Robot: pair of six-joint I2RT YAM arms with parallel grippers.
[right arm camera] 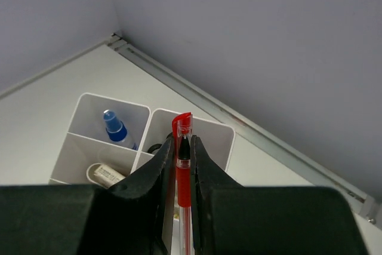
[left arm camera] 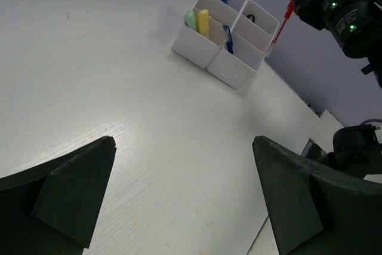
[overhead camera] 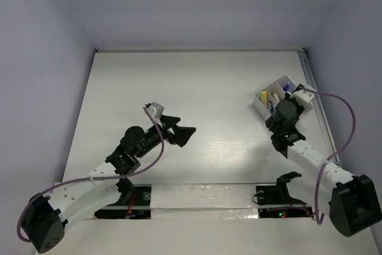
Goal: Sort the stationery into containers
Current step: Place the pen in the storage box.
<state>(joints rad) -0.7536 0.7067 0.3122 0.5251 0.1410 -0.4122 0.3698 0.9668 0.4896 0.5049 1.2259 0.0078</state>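
The white organiser tray [overhead camera: 282, 82] stands at the back right, under my right wrist. My right gripper [right arm camera: 181, 141] is shut on a red pen [right arm camera: 182, 174], holding it upright over the tray's [right arm camera: 206, 123] right rear compartment, where black scissors [right arm camera: 153, 147] show. Other compartments hold a blue-capped item [right arm camera: 116, 128] and a white eraser [right arm camera: 107, 174]. In the left wrist view the tray [left arm camera: 197, 49] holds a mint green eraser [left arm camera: 190, 18], a pale yellow marker [left arm camera: 203, 22] and a blue-white pen [left arm camera: 228, 37]; the red pen [left arm camera: 285, 19] hangs beside it. My left gripper [left arm camera: 184, 144] is open and empty above bare table.
A metal rail [right arm camera: 268, 144] runs along the table's right edge, just behind the tray, below the grey wall. My left gripper [overhead camera: 182, 131] hovers left of centre, far from the tray. My right arm [left arm camera: 343, 4] shows above the tray.
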